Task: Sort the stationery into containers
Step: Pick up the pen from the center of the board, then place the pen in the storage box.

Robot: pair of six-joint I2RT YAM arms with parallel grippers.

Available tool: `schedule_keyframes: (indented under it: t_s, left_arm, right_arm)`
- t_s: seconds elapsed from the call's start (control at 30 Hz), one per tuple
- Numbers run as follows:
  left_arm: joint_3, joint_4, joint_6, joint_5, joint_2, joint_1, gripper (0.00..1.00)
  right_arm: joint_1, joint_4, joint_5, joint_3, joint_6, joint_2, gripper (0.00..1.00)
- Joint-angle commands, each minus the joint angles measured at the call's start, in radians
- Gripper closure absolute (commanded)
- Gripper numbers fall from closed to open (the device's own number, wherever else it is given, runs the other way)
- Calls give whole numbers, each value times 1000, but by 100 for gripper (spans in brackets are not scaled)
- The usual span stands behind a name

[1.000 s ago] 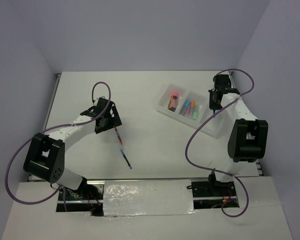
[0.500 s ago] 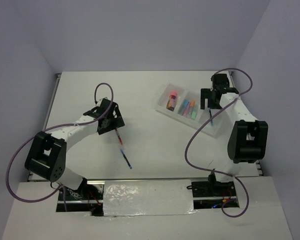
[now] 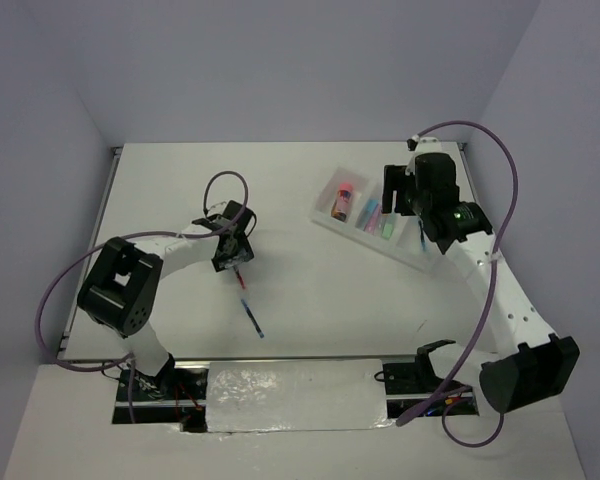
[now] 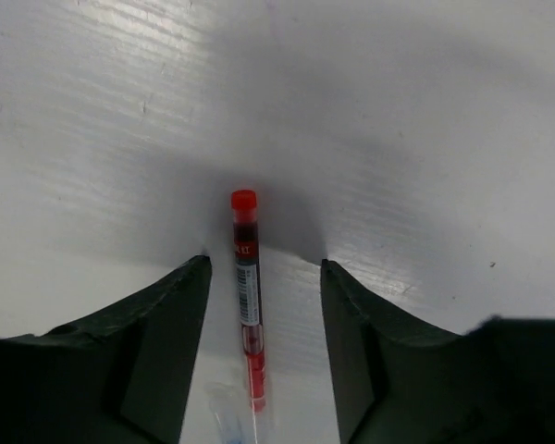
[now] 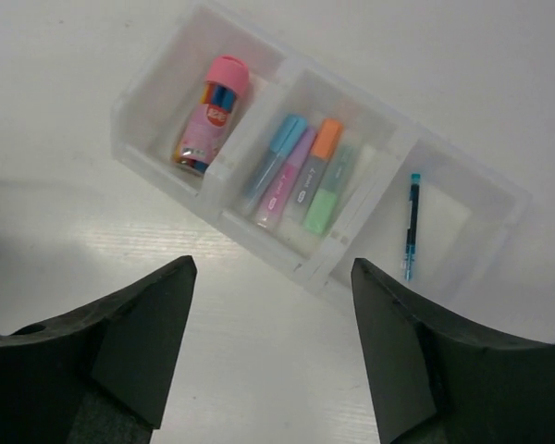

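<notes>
L gripper (image 4: 264, 270), jaws spread, is straddling thin red plastic pen (image 4: 248, 305) lying flat on white table (image 3: 180, 190), left of ctr, toward near edge. Pen axis is running crosswise to jaw closure. R gripper (image 5: 273, 268), spread and empty, is hovering by white translucent divided tray (image 5: 499, 190), well apart from pen.

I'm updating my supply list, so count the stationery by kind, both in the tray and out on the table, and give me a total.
Markers: 4
Thin pens: 3 (red pen, dark-blue pen, teal pen)
Pink-capped cylinder: 1
Total: 8
</notes>
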Motion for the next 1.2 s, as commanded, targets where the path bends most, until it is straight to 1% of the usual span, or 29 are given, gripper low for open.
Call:
schedule_keyframes:
  t_s: [0.0,0.03,0.1,0.13,0.17,0.2,0.23,0.27,0.33,0.37,0.4,0.47,0.5,0.57,0.6,0.67,0.7,0.8,0.87,0.97,1.07,1.1,1.13,1.17]
  left_arm:
    - [16,12,-41,-9,59,-9,39]
    - [15,18,-39,-5,70,-14,51]
    - [16,38,-39,15,93,-20,65]
    - [21,49,-38,26,98,-23,81]
    - [25,59,-32,49,102,-26,89]
    - [41,70,-27,61,99,-29,94]
    - [53,91,-25,71,87,-39,100]
    - [64,107,-19,87,76,-45,100]
    - [102,160,-3,112,52,-68,100]
    - [119,171,5,135,29,-80,100]
    - [151,214,10,150,-2,-103,100]
    - [160,283,28,192,-36,-135,100]
    - [156,329,33,245,-52,-150,100]
    - [154,429,28,288,-94,-193,100]
    - [159,444,25,307,-103,-206,100]
    - [156,508,10,348,-129,-230,100]
    - [142,535,2,362,-138,-236,100]
    - [107,631,-33,406,-174,-252,100]
    - [93,670,-48,420,-195,-263,100]
    - [84,716,-62,436,-206,-275,100]
    - [82,736,-71,448,-204,-279,100]
    - [84,734,-74,451,-201,-279,100]
    - [85,724,-73,448,-197,-279,95]
    - [90,708,-65,445,-195,-281,81]
  right_arm:
    - [24,52,-62,-40,45,-87,26]
    - [25,55,-86,-43,49,-107,28]
    - [28,92,-135,-72,63,-159,27]
    - [28,113,-161,-92,71,-177,1]
    - [26,186,-253,-150,104,-217,0]
    - [26,243,-323,-190,114,-239,0]
    - [29,297,-477,-235,126,-257,0]
    - [29,407,-531,-319,170,-282,0]
    - [58,510,-595,-397,232,-291,0]
    - [80,617,-624,-472,300,-291,1]
    - [128,664,-619,-503,333,-284,4]
    - [179,768,-608,-568,400,-271,6]
    - [199,840,-581,-612,414,-264,7]
    - [233,866,-545,-635,436,-231,14]
    - [235,871,-533,-637,445,-218,20]
    - [238,915,-553,-651,463,-178,24]
    - [247,932,-562,-655,470,-170,28]
    - [285,923,-542,-640,450,-147,33]
    - [305,900,-496,-626,430,-127,35]
    - [316,911,-478,-623,427,-98,41]
    - [319,932,-478,-622,422,-84,59]
    - [318,939,-473,-623,421,-84,68]
    - [319,942,-467,-623,415,-87,77]
    - [318,916,-433,-612,396,-92,99]
